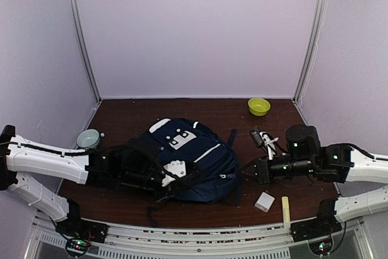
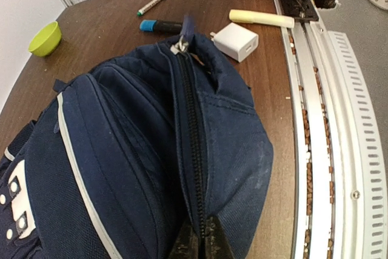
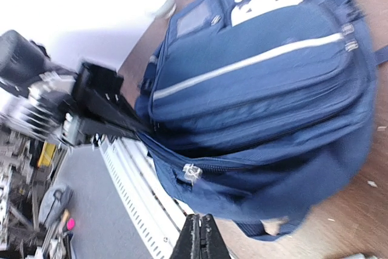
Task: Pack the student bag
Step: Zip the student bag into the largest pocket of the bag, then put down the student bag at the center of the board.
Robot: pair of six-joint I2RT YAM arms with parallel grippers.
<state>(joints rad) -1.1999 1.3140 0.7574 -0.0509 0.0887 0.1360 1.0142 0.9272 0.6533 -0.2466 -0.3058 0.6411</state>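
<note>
The student bag [image 1: 193, 157], a navy backpack with a white stripe, lies in the middle of the table. Its main zipper [image 2: 193, 131] is closed along the top ridge, with the slider [image 2: 180, 45] at the far end. My left gripper [image 1: 168, 177] [image 2: 201, 244] is shut on the bag's fabric at the near end of that zipper, and the cloth is drawn taut toward it. My right gripper [image 1: 242, 171] [image 3: 200, 241] is shut, with nothing between its fingers, just off the bag's right edge. A clear zipper pull [image 3: 192, 173] hangs free above it.
A white charger [image 1: 264, 201] [image 2: 236, 41] and a yellow highlighter [image 1: 285, 209] [image 2: 260, 18] lie at the front right. Markers [image 1: 262, 138] lie behind the right gripper. A green bowl [image 1: 259, 106] stands at the back right, a pale bowl [image 1: 88, 138] at the left. A metal rail [image 2: 321, 150] runs along the near edge.
</note>
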